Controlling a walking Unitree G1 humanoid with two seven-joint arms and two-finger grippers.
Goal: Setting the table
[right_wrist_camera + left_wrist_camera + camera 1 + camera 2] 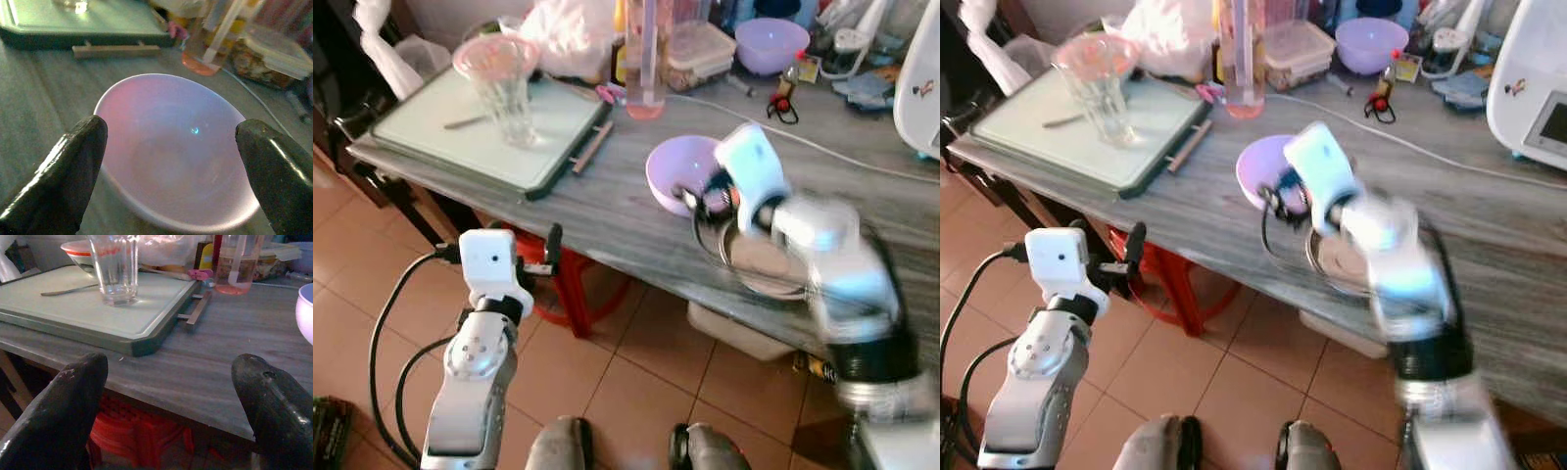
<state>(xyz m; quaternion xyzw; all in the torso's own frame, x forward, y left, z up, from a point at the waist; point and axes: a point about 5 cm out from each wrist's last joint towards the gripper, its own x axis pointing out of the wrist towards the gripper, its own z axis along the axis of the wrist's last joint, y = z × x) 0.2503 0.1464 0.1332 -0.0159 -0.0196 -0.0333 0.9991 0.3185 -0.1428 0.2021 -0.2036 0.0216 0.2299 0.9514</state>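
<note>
I'm holding the left gripper [171, 406] low before the table [607, 211] edge, fingers spread wide, holding nothing. I'm hovering the right gripper [171, 166] just short of the lilac bowl [176, 147] near the table's front edge, fingers wide, straddling it. Bowl is looking light, rigid, slick plastic; I'd pinch the near rim. Farther back, a glass [504, 93] is standing on a green tray [431, 137].

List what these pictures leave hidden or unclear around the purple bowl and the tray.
- Right gripper, head views: motion blur hides its fingers beside the purple bowl.
- Metal plate, left eye view: the blurred right arm covers part of it.
- Tray, left wrist view: its far left is cut off by the edge.
</note>
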